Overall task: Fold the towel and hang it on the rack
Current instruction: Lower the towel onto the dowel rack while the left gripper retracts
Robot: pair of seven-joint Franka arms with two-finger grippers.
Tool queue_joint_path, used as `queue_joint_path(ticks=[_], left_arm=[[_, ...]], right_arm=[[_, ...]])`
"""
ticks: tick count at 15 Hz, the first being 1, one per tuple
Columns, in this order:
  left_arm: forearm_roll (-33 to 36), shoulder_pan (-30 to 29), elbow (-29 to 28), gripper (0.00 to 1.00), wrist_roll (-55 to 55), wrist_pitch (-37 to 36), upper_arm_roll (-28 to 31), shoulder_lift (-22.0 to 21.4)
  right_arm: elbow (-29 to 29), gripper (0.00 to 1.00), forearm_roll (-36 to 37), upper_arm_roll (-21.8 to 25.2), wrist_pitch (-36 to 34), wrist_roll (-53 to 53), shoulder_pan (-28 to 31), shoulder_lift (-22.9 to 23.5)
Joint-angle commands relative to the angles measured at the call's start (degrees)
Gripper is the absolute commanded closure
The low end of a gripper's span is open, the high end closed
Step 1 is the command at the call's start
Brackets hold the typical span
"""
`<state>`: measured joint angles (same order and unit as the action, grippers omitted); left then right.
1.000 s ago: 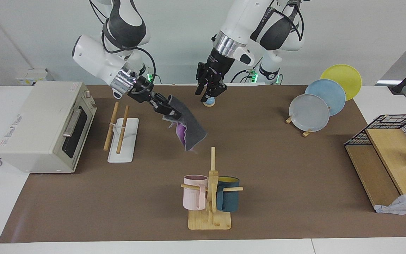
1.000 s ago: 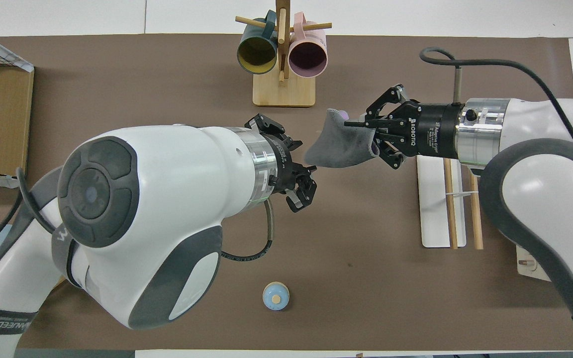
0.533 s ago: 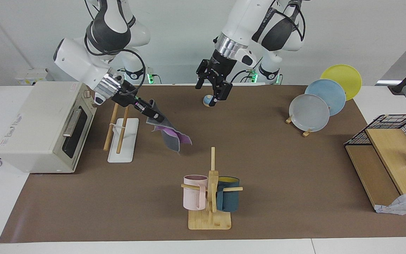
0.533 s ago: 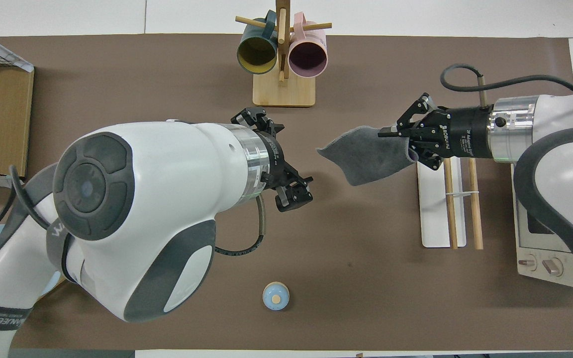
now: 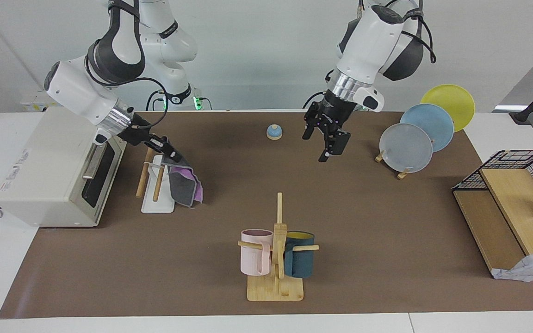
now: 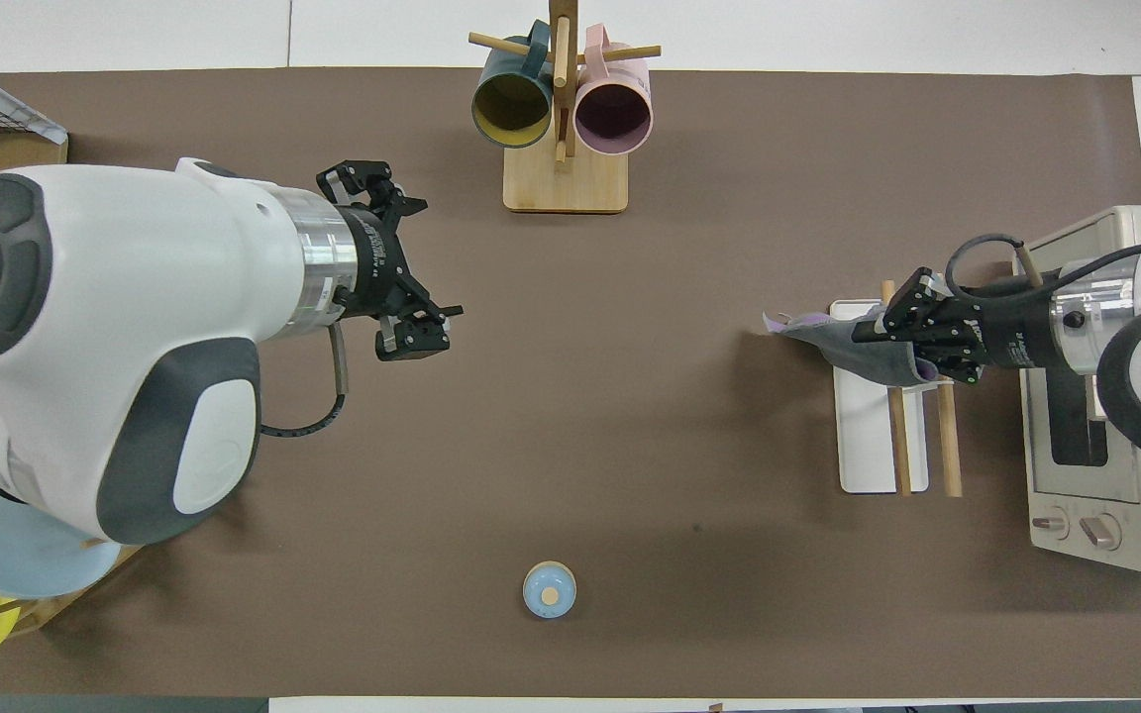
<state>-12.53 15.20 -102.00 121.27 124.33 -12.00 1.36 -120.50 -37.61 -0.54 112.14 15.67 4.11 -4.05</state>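
1. Thin purple-and-dark-grey cloth towel (image 5: 182, 181): folded, grey face outward w/ purple edge showing. Hangs from right gripper (image 5: 170, 155), draped down beside the rack on the side toward the table's middle, lower edge at or near the brown mat. Not yet over a dowel, by your facing view. In the overhead view it covers part of the white base.

2. Rack of two parallel light wooden dowels on a flat white rectangular base (image 5: 158, 203): sits just in front of the white toaster oven (image 5: 58, 166), at the right arm's end of the table. You've got the dowels lying level above the base, so the cloth prob. needs laying across them to drape.

3. Right gripper: fingertips pressed together, pinching the towel's top edge; sits over the rack. Grip at the edge lets the rest hang free for draping.

4. Left gripper (image 5: 327, 141): jaws spread wide, nothing in them; in the air over bare mat near the plate stand w/ grey, blue and yellow round plates (image 5: 405, 148). Waits, clear of the hang.

5. Other stock: small blue bell (image 5: 274, 132); wooden mug tree w/ pink and teal mugs (image 5: 275, 249).
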Motion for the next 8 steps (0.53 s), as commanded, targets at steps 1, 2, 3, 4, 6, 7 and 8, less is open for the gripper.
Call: queue_joint_path(ticks=[1,2,3,4,6,7,8], left_arm=[[0.1,-4.0,-3.9,0.0,-11.1,0.4,-0.3,-2.8],[0.1,-5.2,-4.3,0.0,-14.5,0.3,-0.3,-2.9],[0.0,-6.7,-4.9,0.0,-18.6,0.3,-0.3,-3.0],[0.0,-8.3,-5.1,0.0,-23.0,0.2,-0.3,-3.1],[-0.2,-11.1,-5.1,0.0,-31.9,-0.6,-0.3,-3.0],[-0.2,-12.2,-5.1,0.0,-35.9,-1.1,-0.2,-3.0],[-0.2,-13.4,-5.1,0.0,-40.8,-1.8,-0.2,-3.0]], right_arm=[[-2.0,1.0,6.2,-0.6,-1.5,-8.3,3.6,-2.3],[-1.9,1.0,7.9,-0.6,-1.7,-11.3,4.7,-2.3],[-1.9,1.0,9.0,-0.6,-1.8,-13.8,5.5,-2.3],[-1.8,1.0,10.2,-0.5,-2.4,-16.1,6.2,-2.2],[-1.8,1.0,13.9,-0.6,-2.5,-20.0,7.5,-2.2],[-1.8,1.0,14.6,-0.6,-2.5,-21.5,8.3,-2.1],[-1.8,1.0,14.9,-0.6,-2.5,-22.8,8.9,-2.1]])
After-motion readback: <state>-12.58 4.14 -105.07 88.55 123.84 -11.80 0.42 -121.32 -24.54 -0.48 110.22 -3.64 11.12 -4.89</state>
